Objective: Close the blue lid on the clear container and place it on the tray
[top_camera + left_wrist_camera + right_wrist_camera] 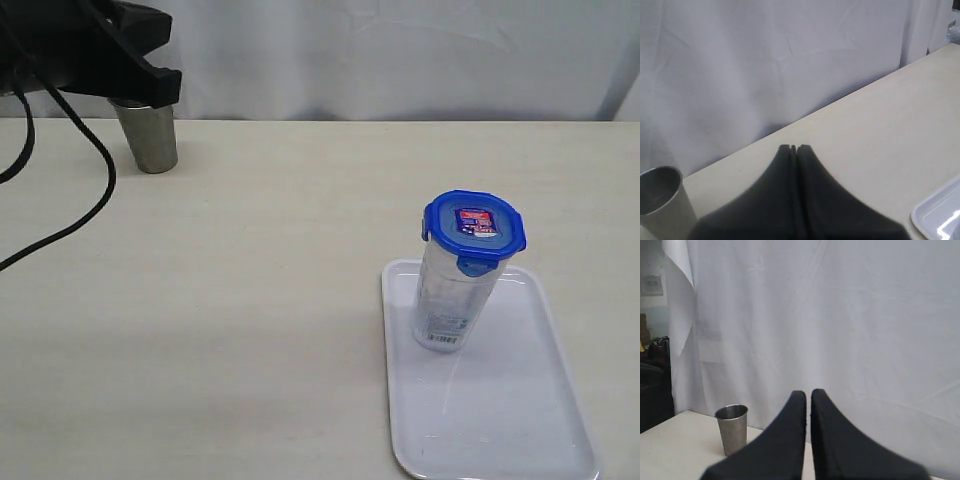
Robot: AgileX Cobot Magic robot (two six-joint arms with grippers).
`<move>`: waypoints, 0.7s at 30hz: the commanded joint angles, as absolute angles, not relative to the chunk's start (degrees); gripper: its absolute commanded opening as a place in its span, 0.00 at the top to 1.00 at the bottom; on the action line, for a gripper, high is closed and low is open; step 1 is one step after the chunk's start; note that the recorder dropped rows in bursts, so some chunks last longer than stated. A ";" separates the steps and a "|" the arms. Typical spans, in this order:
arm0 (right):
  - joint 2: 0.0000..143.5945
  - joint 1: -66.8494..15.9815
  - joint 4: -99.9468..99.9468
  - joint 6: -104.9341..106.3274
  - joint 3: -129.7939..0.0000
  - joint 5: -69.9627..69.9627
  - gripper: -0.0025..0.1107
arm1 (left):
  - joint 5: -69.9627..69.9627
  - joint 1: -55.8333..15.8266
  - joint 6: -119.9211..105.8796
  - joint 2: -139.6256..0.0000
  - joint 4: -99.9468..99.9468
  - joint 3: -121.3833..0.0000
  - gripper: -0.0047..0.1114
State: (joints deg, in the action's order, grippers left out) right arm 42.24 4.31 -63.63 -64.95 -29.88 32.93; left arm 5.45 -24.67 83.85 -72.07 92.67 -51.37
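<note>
**A:** On the tray (520, 420), what stands there?

**B:** The clear container (447, 300), upright near the tray's far end. The blue lid (473, 228) sits on top of it.

**A:** And the left gripper (794, 148)?

**B:** Its fingers are pressed together, holding nothing, beside the steel cup (147, 135) at the far left of the table (250, 300).

**A:** The right gripper (808, 395)?

**B:** Pressed together too, and empty. It points toward the white curtain (840, 315), with the cup in its camera's view.
</note>
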 commanded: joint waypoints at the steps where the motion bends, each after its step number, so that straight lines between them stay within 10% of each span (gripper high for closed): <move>1: 41.19 4.61 -63.16 -66.48 -29.28 33.46 0.94 | 7.01 -24.69 84.29 -71.56 91.77 -51.06 0.96; 21: 41.19 4.61 -63.16 -67.29 -29.28 33.46 0.94 | 7.16 -24.69 84.29 -71.56 91.77 -51.06 0.96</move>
State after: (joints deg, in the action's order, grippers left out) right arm 41.48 4.31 -63.37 -66.97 -29.36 33.07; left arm 7.03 -24.67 83.85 -71.93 92.51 -51.37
